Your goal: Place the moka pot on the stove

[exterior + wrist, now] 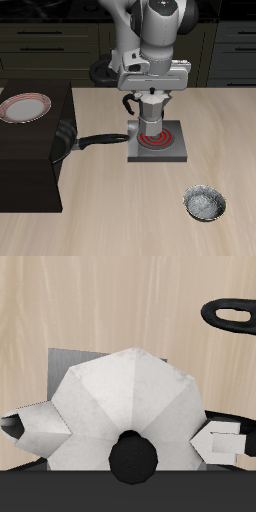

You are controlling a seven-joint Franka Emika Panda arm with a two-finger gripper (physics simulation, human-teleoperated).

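The silver faceted moka pot (150, 108) hangs upright in my gripper (152, 88), right over the red coil rings of the grey stove (172, 150). I cannot tell whether its base touches the plate. In the wrist view the pot's faceted top (125, 391) and black lid knob (133, 456) fill the frame between my fingertips (222, 442), which press on both its sides. My gripper (128, 434) is shut on the pot. A grey corner of the stove (66, 362) shows beside the pot.
A black frying pan (64, 140) lies beside the stove, its long handle (102, 140) pointing at it; the handle's end shows in the wrist view (231, 312). A speckled grey bowl (205, 204) sits near the front edge. A plate (24, 107) rests on a black cabinet (30, 170).
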